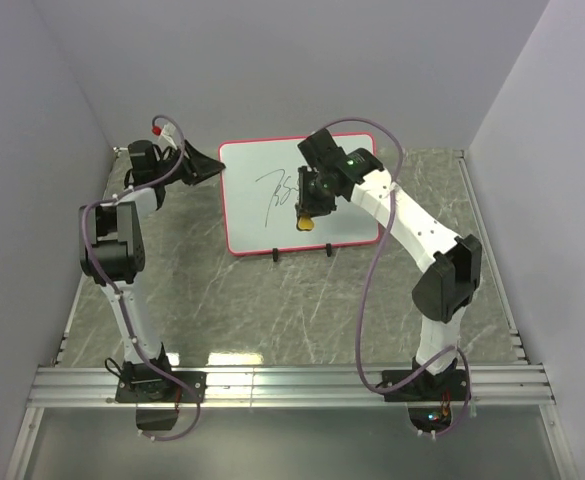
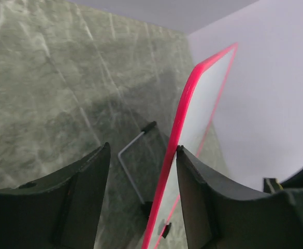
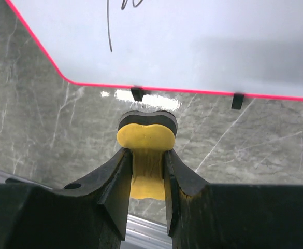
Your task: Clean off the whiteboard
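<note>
**Whiteboard** (image 1: 247, 215)
- Upper centre of the top view, on the grey marbled table (image 1: 272, 310).
- Standing on its lower edge on two black clip feet (image 1: 274, 255), leaning rather than flat.
- Red-pink rim all round, with a black scribble (image 1: 277, 190) near the middle of the white face.

**Left gripper** (image 1: 207, 165)
- Upper left of the top view, at the left edge of the whiteboard.
- Seen in the left wrist view (image 2: 142, 150) with fingers spread and the board's red rim (image 2: 185, 109) edge-on between them.
- Right-hand finger (image 2: 203, 197) against the rim at the centre of the frame.
- Left-hand finger (image 2: 84, 192) clearly apart from the board, with open table between.
- Nothing pinched.
- Grey wire prop (image 2: 133, 155) with a black tip on the table behind the board, lower centre of the frame.

**Right gripper** (image 1: 304, 218)
- Centre right of the board's face in the top view, close above the lower rim.
- Seen in the right wrist view (image 3: 146, 155) with fingers clamped on the narrow waist of a yellow bone-shaped eraser (image 3: 146, 137).
- Black backing layer visible on the eraser's far end.
- Board's lower rim, two clip feet (image 3: 137, 94) and the tail of the scribble (image 3: 110, 26) across the top of that frame, above the eraser.
- Contact between eraser and board face: cannot tell.

**Aluminium rail** (image 1: 292, 385)
- Across the bottom of the top view, carrying both arm bases.
</note>
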### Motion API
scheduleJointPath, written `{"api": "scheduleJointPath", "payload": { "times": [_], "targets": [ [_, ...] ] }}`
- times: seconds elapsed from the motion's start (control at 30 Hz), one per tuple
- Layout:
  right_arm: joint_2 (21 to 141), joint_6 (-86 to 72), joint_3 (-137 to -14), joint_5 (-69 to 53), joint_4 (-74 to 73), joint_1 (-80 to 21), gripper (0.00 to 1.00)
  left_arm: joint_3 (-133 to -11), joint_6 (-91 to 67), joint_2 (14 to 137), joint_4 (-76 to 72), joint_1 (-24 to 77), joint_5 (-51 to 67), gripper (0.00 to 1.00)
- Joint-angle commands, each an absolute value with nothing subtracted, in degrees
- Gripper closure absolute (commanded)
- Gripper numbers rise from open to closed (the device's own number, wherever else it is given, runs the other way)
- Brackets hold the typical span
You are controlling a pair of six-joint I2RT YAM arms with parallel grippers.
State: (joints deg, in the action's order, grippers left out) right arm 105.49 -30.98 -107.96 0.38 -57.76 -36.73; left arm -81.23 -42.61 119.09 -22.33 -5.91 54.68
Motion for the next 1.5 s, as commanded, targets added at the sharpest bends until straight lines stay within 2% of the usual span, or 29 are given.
{"api": "scheduleJointPath", "payload": {
  "times": [0.0, 0.17, 0.37, 0.63, 0.8, 1.0, 1.2, 1.47],
  "targets": [
    [107.48, -30.67, -113.55, 1.23, -61.43, -36.12, 1.0, -82.79, -52.2, 119.62, -38.05, -5.36, 61.35, 0.42],
    [109.68, -30.76, -113.64, 0.09, -58.02, -34.55, 1.0, -82.09, -52.39, 119.89, -38.68, -3.35, 62.49, 0.44],
    [114.51, -32.43, -118.37, -2.72, -53.97, -33.4, 1.0, -78.94, -41.32, 117.07, -27.17, 1.13, 59.86, 0.49],
    [122.34, -35.94, -130.15, -5.01, -49.31, -33.13, 1.0, -68.92, -41.48, 114.87, -32.95, 1.41, 59.5, 0.57],
    [124.8, -39.63, -129.73, -4.66, -44.92, -33.57, 1.0, -66.89, -40.26, 114.08, -33.13, 1.41, 59.41, 0.74],
    [127.0, -40.69, -130.69, -0.09, -41.84, -37.0, 1.0, -66.09, -39.55, 113.82, -32.7, 1.32, 59.24, 0.84],
    [130.16, -44.29, -132.97, 2.81, -37.44, -38.14, 1.0, -65.83, -38.32, 113.99, -31.64, 1.49, 58.8, 1.0],
    [135.61, -43.6, -138.16, 6.93, -34.72, -38.06, 1.0, -66.01, -35.77, 113.82, -28.56, 2.11, 58.53, 1.0]
  ]
}}
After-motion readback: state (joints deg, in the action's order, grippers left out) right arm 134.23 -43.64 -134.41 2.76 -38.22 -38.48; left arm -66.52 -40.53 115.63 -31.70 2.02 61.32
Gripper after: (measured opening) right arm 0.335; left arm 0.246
